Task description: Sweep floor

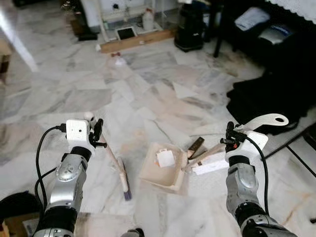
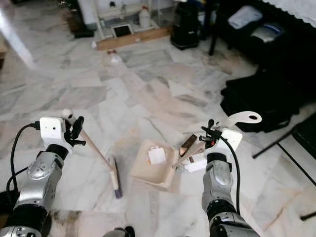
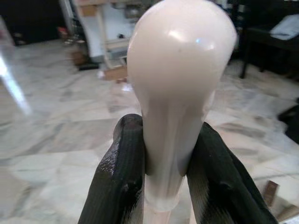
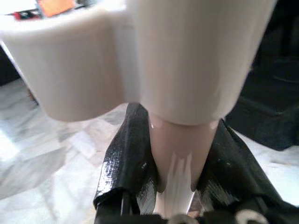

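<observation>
My left gripper (image 1: pixel 95 133) is shut on the rounded top of a cream broom handle (image 3: pixel 180 93); the broom (image 1: pixel 118 168) slants down to its brush head on the marble floor. My right gripper (image 1: pixel 230 136) is shut on the cream dustpan handle (image 4: pixel 180 154), whose looped end (image 1: pixel 269 120) sticks out to the right. The dustpan (image 1: pixel 163 170) rests on the floor between the arms with a white scrap of paper (image 1: pixel 165 158) inside. A brown piece (image 1: pixel 196 146) and white debris (image 1: pixel 210 164) lie beside the pan's right edge.
A dark cloth pile (image 1: pixel 266 98) and black furniture (image 1: pixel 237 24) stand to the right. A wooden plank (image 1: pixel 138 40), a white shelf frame and a bottle (image 1: pixel 147 19) are at the back. Small litter (image 1: pixel 117 60) lies on the floor beyond. A thin black rod (image 1: pixel 291 143) crosses at right.
</observation>
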Robot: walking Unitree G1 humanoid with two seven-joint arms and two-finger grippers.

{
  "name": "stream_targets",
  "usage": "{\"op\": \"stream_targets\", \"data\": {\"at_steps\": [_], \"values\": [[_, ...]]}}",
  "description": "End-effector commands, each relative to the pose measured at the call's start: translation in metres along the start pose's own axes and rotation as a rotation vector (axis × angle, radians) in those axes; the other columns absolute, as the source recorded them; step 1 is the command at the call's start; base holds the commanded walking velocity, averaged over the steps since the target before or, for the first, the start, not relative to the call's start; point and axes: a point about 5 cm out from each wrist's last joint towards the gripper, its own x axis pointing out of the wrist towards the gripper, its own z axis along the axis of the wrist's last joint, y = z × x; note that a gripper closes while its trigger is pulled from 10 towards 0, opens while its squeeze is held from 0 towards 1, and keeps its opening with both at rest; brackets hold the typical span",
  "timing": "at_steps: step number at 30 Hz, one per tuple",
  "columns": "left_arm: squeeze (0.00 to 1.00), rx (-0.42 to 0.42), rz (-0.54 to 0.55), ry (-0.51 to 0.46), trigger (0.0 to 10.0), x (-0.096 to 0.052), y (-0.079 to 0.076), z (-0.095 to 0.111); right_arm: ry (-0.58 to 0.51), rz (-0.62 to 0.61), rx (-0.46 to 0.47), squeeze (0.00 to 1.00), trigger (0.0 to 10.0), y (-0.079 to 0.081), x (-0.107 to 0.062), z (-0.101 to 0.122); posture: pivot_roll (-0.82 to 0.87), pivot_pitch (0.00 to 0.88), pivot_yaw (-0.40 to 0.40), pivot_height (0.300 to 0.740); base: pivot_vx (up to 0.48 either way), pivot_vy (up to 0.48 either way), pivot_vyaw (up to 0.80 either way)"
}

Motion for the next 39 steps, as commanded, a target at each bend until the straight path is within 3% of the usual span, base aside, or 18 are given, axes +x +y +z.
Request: {"op": "stream_targets", "data": {"at_steps": [1, 22, 39], "values": [[0.0, 0.044, 0.014, -0.043, 10.0, 0.003, 0.006, 0.011, -0.041, 0.002, 0.019, 0.0, 10.0, 0.003, 0.004, 0.008, 0.07, 0.095, 0.068, 0.74, 0.0, 0.0, 0.74], [0.0, 0.052, 0.009, -0.041, 10.0, 0.005, 0.002, 0.011, -0.019, 0.002, 0.014, 0.0, 10.0, 0.003, 0.003, 0.005, 0.06, 0.083, 0.07, 0.74, 0.0, 0.0, 0.65], [0.0, 0.019, -0.007, -0.027, 10.0, 0.001, -0.006, 0.004, 0.001, 0.038, 0.019, 0.0, 10.0, 0.011, 0.002, 0.0, 0.06, 0.015, 0.047, 0.74, 0.0, 0.0, 0.8]]}}
